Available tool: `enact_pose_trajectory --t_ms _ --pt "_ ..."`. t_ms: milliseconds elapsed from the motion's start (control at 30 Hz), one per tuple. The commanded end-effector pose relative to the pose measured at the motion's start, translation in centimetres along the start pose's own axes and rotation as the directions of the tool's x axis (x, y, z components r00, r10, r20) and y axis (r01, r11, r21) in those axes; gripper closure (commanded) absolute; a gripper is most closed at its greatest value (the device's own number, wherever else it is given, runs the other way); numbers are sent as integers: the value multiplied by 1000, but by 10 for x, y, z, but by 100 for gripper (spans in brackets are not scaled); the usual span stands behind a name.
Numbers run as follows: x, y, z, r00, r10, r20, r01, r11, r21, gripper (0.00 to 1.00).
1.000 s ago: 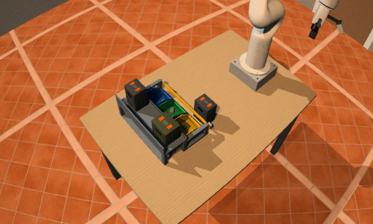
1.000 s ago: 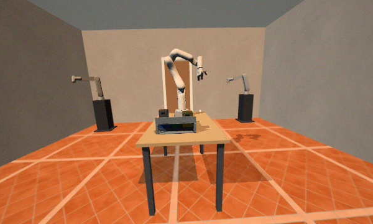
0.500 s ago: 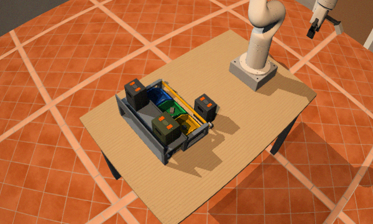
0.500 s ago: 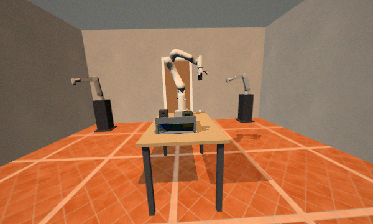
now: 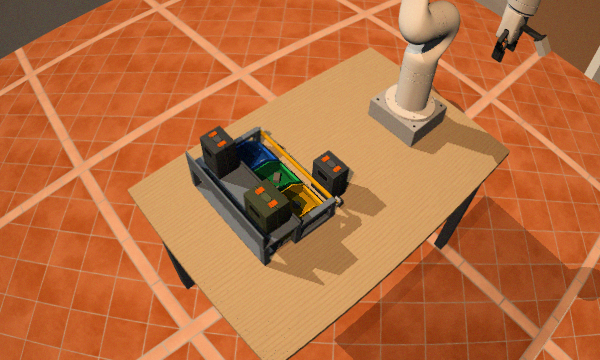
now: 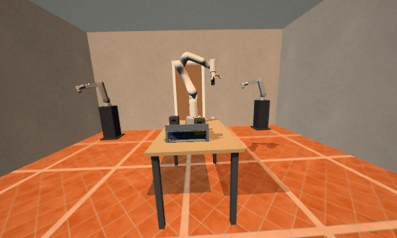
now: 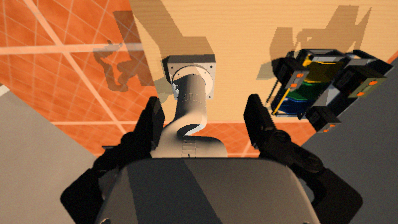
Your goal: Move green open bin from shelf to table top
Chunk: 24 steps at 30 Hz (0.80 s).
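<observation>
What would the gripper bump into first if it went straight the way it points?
Perhaps its own arm, seen between the gripper's fingertips from the wrist; depth is unclear, so it might miss.

Robot lab or workshop-like room: grey robot arms on black pedestals (image 6: 110,122), orange tiled floor (image 5: 80,260) (image 6: 126,205) (image 7: 30,95), plain walls.

Wooden table (image 5: 380,210) (image 6: 225,145) (image 7: 240,30); shelf (image 5: 230,212) (image 6: 186,127) (image 7: 345,97), dark box (image 5: 330,172) (image 7: 289,75), arm base (image 5: 392,125) (image 7: 172,60) on top.

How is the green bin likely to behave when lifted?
The green bin looks stiff-walled, so it should hold shape. With a loose part inside, its contents may slide if tilted. Snug between neighbours, it could drag on them.
</observation>
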<state>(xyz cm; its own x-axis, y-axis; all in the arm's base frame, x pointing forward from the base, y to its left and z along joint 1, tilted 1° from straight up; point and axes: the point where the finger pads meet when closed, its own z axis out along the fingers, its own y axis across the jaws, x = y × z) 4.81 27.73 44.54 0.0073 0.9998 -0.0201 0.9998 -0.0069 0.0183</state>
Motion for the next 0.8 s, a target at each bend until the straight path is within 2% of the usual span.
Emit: enact_pose_trajectory --t_ms 0,333,500,767 --pt "0 0 -1 999 45 -9 -45 999 19 0" --pt "0 0 -1 999 45 -9 -45 999 19 0" --pt "-30 40 0 999 45 -9 -45 999 19 0" --pt "-30 40 0 999 45 -9 -45 999 19 0"
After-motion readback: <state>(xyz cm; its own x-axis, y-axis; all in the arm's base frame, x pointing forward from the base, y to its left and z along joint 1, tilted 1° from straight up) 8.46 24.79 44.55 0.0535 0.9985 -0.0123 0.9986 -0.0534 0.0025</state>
